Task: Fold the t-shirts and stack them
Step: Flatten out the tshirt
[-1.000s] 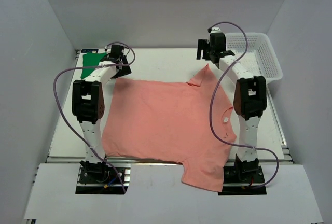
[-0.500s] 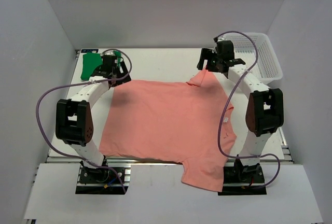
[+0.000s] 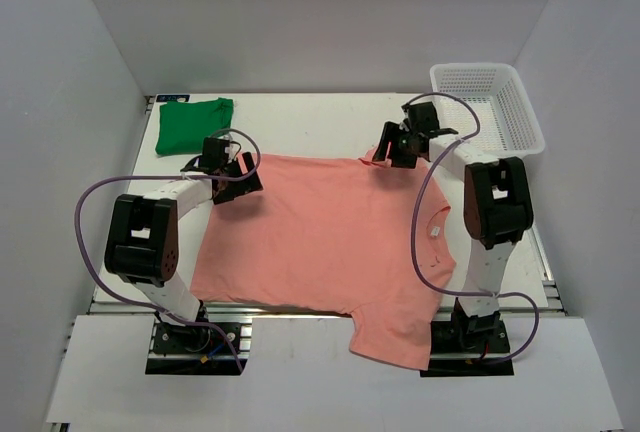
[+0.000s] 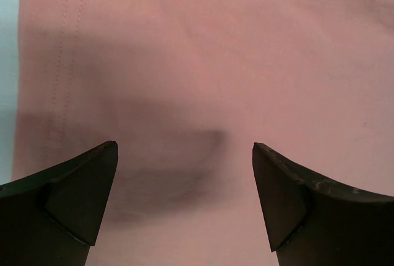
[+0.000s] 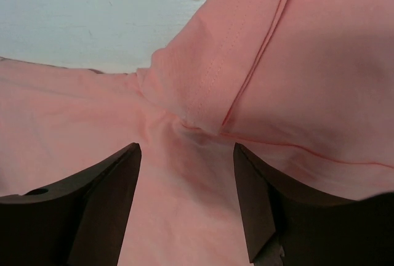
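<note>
Two shirts on table (image 3: 300, 117): salmon-pink t-shirt (image 3: 320, 237) spread flat at centre of frame; green t-shirt (image 3: 192, 124) already folded, upper left, apart from pink one.
Your left gripper (image 3: 232, 168) hangs low over pink shirt's upper-left hem corner, jaws wide apart, nothing held; likely poised to pinch.
Your right gripper (image 3: 392, 145) is over bunched sleeve (image 5: 258, 44) at shirt's upper right, fingers apart, straddling fold, not clamped.
Both upper corners covered, so you're probably set for paired fold toward bottom of frame.
White mesh basket (image 3: 515, 112), upper right: no cloth visible inside.

White mesh basket (image 3: 500, 102) sits at far-rt corner of white tbl (image 3: 300, 120).
</note>
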